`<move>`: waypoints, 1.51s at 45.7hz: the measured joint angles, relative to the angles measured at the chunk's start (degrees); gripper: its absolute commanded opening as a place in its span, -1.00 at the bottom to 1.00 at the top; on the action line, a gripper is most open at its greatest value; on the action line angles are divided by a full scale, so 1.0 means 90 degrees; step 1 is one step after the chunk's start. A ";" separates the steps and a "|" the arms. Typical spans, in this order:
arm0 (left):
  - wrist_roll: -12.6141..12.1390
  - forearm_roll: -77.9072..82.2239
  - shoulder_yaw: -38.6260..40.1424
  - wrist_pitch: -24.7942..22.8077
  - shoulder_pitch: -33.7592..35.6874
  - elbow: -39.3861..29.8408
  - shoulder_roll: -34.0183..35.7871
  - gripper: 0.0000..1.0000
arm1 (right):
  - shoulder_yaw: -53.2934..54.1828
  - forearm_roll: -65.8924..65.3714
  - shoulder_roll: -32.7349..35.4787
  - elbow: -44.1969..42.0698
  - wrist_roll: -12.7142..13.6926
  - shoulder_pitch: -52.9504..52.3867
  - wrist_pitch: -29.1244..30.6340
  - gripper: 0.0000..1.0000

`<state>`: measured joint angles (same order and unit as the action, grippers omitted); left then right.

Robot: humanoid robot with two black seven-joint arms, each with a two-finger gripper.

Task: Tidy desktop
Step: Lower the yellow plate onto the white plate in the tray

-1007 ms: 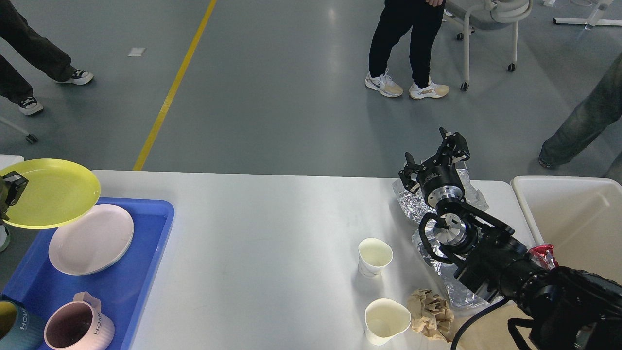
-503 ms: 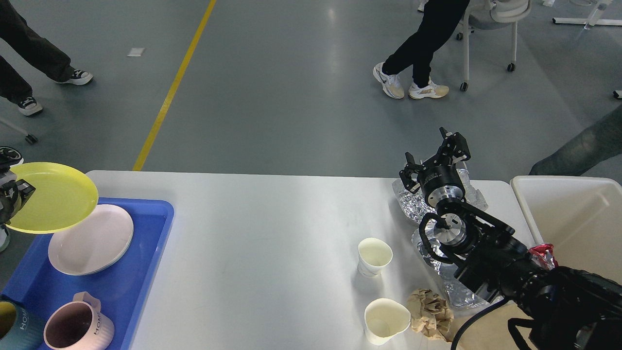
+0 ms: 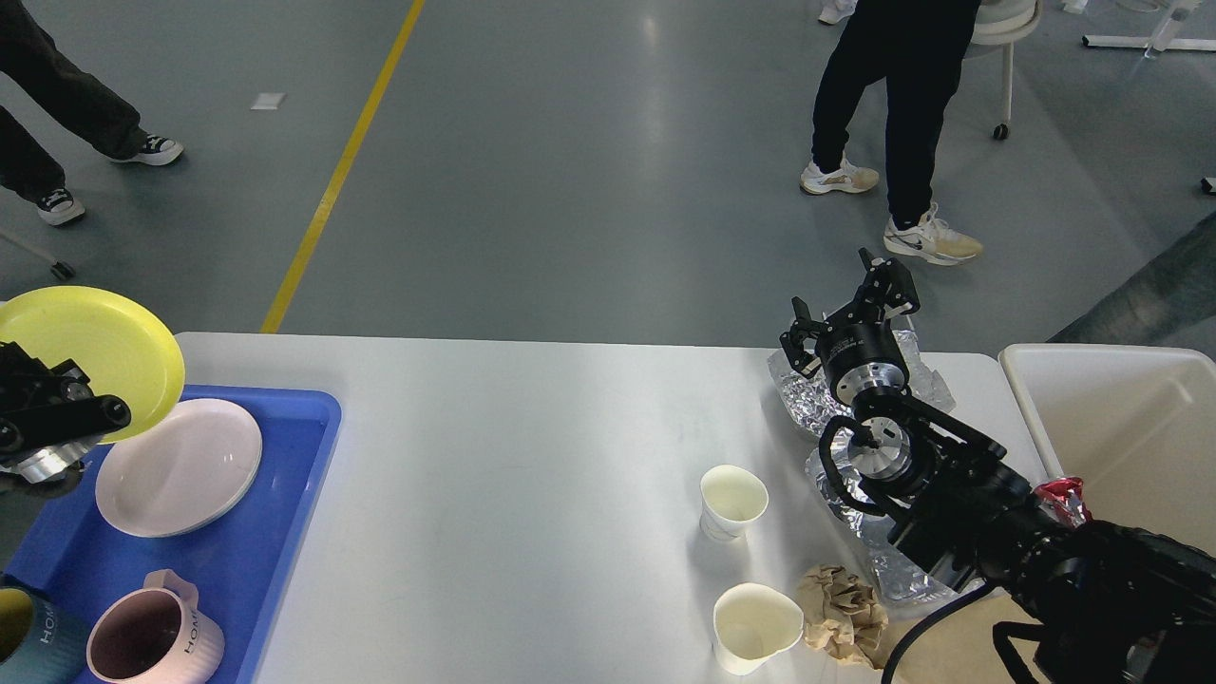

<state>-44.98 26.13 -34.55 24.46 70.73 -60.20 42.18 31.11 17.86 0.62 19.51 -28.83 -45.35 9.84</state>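
Grey floor behind table (image 3: 532, 427); we're holding yellow plate (image 3: 90, 356) in left gripper (image 3: 47, 418) above tray (image 3: 275, 532); right gripper (image 3: 850, 318) spread; cups (image 3: 731, 502), foil (image 3: 807, 394) near it are remaining.

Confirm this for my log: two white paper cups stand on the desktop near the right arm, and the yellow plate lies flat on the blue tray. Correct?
Not quite. The head view shows the yellow plate held up by the left hand above the blue tray, not lying on it. The two paper cups do stand on the desktop near the right arm.

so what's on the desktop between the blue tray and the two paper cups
Nothing: in the head view, the desktop is bare from the blue tray to the paper cups.
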 measured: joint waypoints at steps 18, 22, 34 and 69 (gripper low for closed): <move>0.0181 0.0172 -0.0007 0.0785 -0.0421 -0.0480 -0.0058 -1.00 | 0.0000 -0.0001 0.0000 0.0000 0.0000 0.0000 0.0000 1.00; 0.0198 0.0175 -0.0007 0.0787 -0.0420 -0.0721 0.0118 -1.00 | 0.0000 -0.0001 0.0000 0.0000 0.0000 0.0000 0.0000 1.00; 0.0279 0.0193 0.0008 0.0798 -0.0397 -0.1239 0.0359 -1.00 | 0.0000 -0.0004 0.0000 0.0000 0.0000 0.0000 0.0000 1.00; 0.0652 0.0128 0.0019 0.0856 -0.0735 -0.1394 0.0396 -0.76 | 0.0000 -0.0003 0.0000 -0.0006 0.0000 0.0000 0.0000 1.00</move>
<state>-39.11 27.28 -34.38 32.17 64.11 -72.74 45.74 31.11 17.83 0.62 19.45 -28.83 -45.35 9.84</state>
